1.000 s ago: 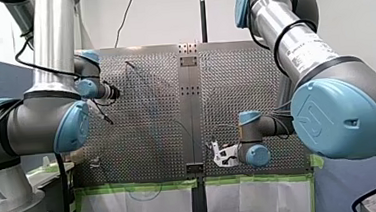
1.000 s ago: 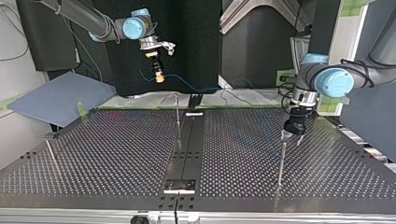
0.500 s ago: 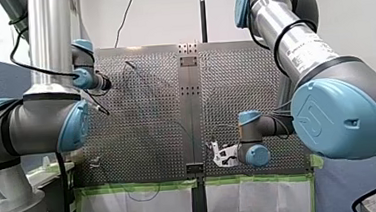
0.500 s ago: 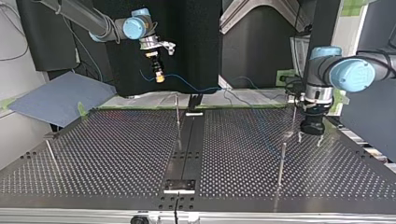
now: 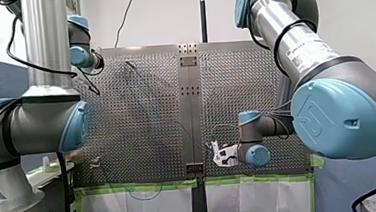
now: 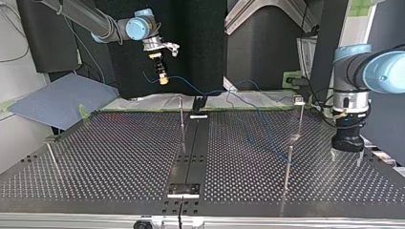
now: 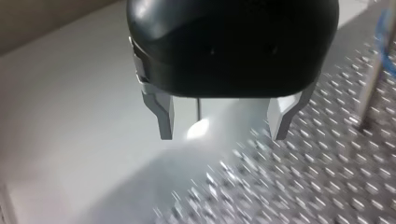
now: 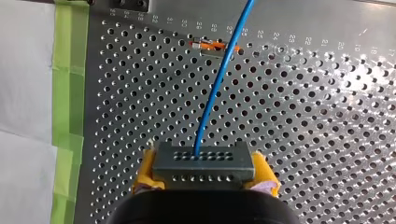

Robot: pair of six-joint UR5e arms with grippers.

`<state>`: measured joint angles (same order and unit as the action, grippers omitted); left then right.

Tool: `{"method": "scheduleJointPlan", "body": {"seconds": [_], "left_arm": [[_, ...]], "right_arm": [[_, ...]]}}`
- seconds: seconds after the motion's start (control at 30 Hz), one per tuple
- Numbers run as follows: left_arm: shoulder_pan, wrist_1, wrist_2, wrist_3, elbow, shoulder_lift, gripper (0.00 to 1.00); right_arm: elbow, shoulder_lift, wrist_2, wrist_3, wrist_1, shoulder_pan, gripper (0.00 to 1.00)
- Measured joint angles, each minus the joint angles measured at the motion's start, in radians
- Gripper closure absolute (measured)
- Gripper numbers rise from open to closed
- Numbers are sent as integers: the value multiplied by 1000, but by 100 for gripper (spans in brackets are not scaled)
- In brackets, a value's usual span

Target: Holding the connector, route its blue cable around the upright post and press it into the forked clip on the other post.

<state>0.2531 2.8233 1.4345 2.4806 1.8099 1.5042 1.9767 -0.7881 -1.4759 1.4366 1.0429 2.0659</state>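
Right wrist view, right tool (image 8: 204,173), yellow pads (image 8: 145,173) clamped on connector (image 8: 204,161), blue cable (image 8: 219,88) running ahead above perforated counter (image 8: 327,116), left wrist view, left tool (image 7: 223,130) fingers (image 7: 164,116) apart over counter's edge.

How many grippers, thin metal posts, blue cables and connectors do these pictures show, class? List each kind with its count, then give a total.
grippers: 2 (my left gripper, my right gripper)
thin metal posts: 4
blue cable: 1
connector: 1
Total: 8
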Motion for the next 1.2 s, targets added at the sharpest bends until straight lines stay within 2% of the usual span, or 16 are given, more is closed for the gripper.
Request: {"method": "scheduleJointPlan", "body": {"seconds": [0.37, 0.63, 0.87, 0.97, 1.2], "left_arm": [[-27, 88, 44, -88, -88, -88, 0], [-81, 152, 42, -153, -153, -153, 0], [-140, 211, 80, -212, -212, -209, 0], [-164, 236, 104, -236, -220, -207, 0], [-230, 302, 169, -302, -172, -169, 0]], "right_arm": [[-1, 0, 5, 15, 6, 0, 100], [-3, -1, 17, 28, 5, -6, 100], [-9, 0, 18, 30, -16, -12, 100], [-10, -1, 18, 30, -20, -12, 100], [-15, -1, 18, 30, -30, -11, 100]]}}
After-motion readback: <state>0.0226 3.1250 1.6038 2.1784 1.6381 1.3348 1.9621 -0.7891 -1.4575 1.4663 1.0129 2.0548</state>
